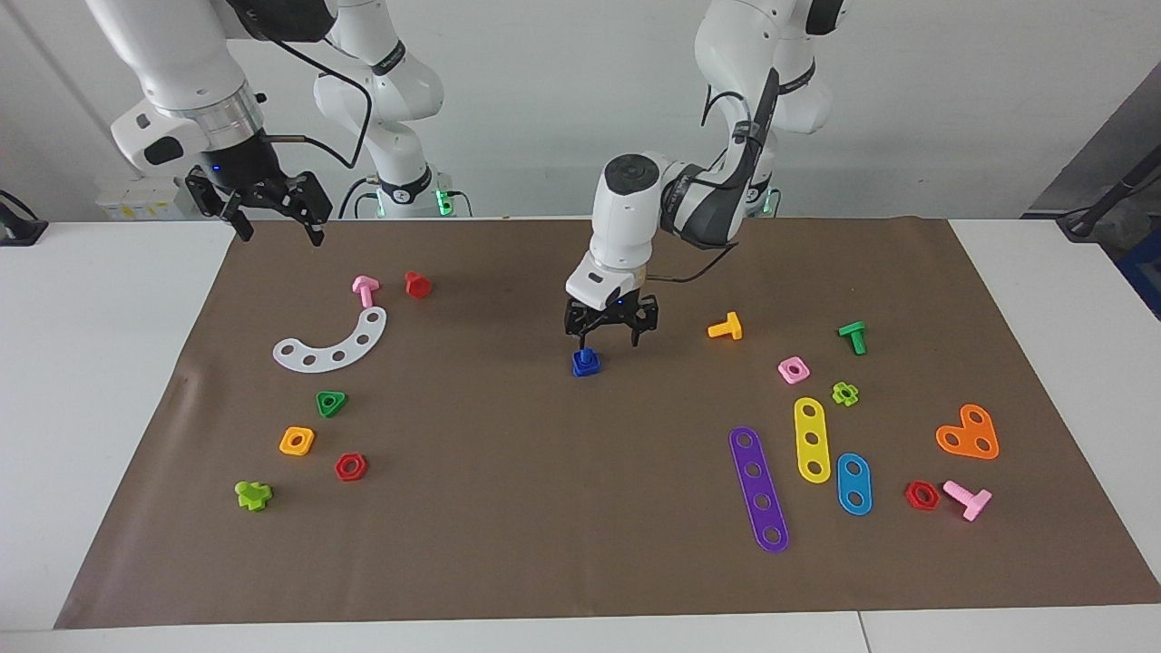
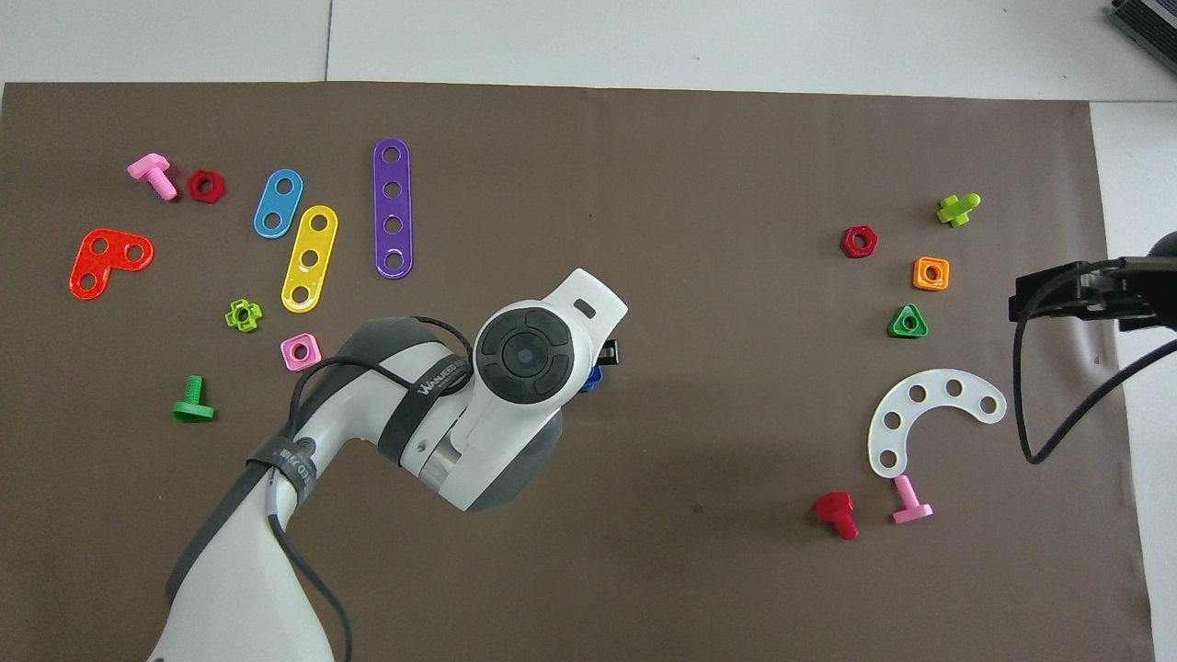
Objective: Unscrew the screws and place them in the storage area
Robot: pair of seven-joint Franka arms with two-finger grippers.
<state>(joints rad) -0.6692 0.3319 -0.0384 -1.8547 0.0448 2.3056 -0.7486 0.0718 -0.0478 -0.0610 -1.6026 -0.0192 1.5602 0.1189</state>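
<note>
From across the table, the left gripper (image 1: 607,341) hangs mid-frame, fingers spread and holding nothing, one tip just above the blue bolt (image 1: 586,362). The right gripper (image 1: 268,218) waits upper left, open, empty.

From overhead, the left arm's wrist hides most of the bolt (image 2: 593,377) at centre; the white curved strip (image 2: 929,416) lies at right.

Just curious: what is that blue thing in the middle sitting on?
The blue screw rests directly on the brown mat. Its shank is hidden. The open left gripper hovers above.
</note>
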